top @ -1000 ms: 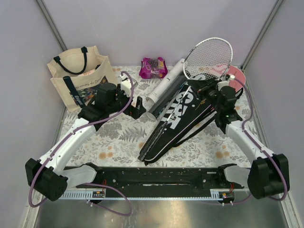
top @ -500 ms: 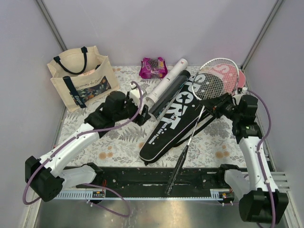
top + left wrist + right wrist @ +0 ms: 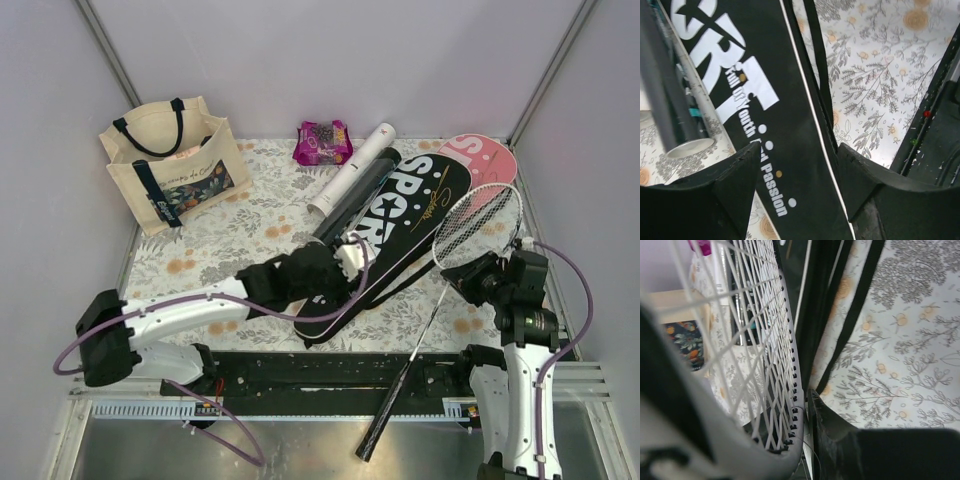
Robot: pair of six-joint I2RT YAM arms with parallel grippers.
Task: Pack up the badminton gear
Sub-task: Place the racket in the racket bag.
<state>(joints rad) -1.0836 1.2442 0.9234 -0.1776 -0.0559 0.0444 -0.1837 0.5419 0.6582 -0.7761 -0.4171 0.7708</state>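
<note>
On the table's right side, grips the racket in the clenched right gripper, outside any cover.
Reaches down toward the black cover's narrow end with the left gripper unclenched; leaves the pink cover, white tube and black tube loose. Looks early, with nothing yet packed.

Pink racket-shaped fabric cover: we see only its round end; the black racket-shaped fabric cover hides the rest.
Right gripper fingertips: we cannot make them out beside the white-framed strung racket.
Cream canvas tote lettering: too small to read.
</note>
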